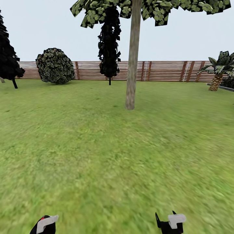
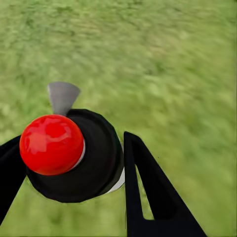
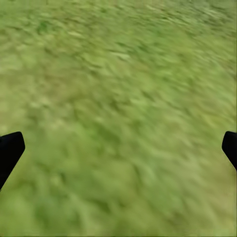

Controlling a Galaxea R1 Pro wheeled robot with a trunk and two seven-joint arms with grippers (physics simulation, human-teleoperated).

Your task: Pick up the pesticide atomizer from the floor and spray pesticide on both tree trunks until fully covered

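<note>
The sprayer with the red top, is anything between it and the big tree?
Nothing visible: only open green grass lies between the red-topped black sprayer in the left gripper and the grey-tan mottled tree trunk.

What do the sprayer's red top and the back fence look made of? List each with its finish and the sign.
Sprayer's red top: probably glossy plastic or painted metal; bright highlights on a smooth round surface.
Fence: looks like matte brown wood; horizontal slats between darker posts, no shine.
</note>
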